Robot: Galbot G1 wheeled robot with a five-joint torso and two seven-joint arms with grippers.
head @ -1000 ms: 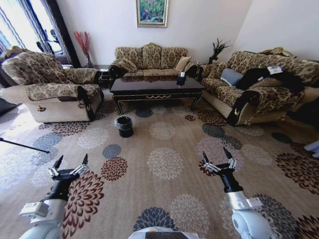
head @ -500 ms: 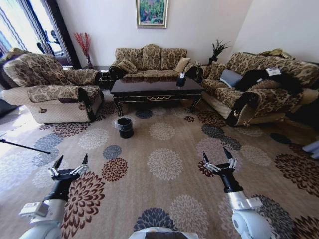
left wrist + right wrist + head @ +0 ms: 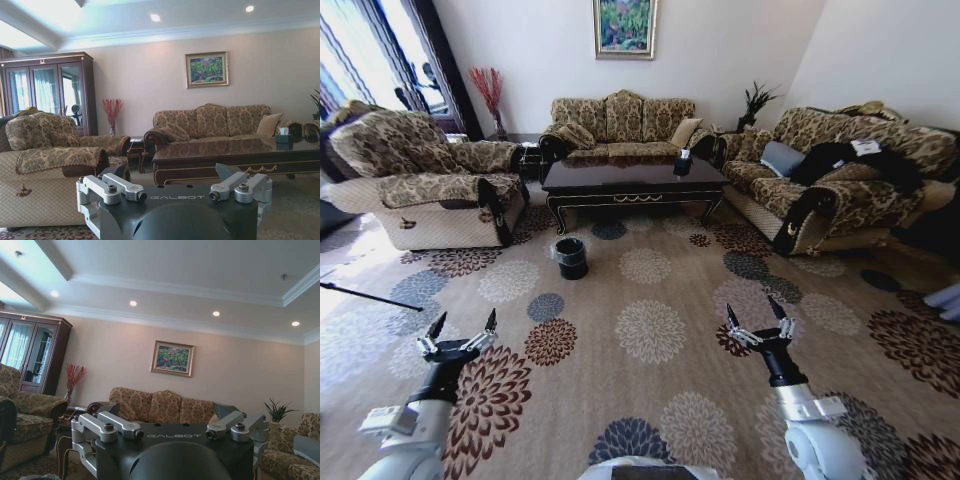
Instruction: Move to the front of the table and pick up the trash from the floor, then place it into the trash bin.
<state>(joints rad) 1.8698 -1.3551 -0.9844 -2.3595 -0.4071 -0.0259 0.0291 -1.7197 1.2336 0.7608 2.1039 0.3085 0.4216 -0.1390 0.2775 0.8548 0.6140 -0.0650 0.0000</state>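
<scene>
The dark glossy table [image 3: 633,176] stands at the far side of the room, in front of the middle sofa. On the flowered floor [image 3: 650,300], before the table's left end, sits the small black trash bin [image 3: 571,256]. I cannot pick out the trash on the carpet from here. My left gripper [image 3: 464,322] and right gripper [image 3: 754,314] are held low in front of me, both open and empty, well short of the bin and table. The left wrist view looks toward the table [image 3: 235,152].
An armchair [image 3: 420,185] stands at the left, a sofa [image 3: 620,122] behind the table, and a long sofa [image 3: 840,180] with dark clothes on it at the right. A thin dark rod [image 3: 365,295] lies on the carpet at the left. Open carpet stretches between me and the bin.
The whole picture has shifted a little, so the camera has moved. Both arms keep the same pose and both grippers stay open.
</scene>
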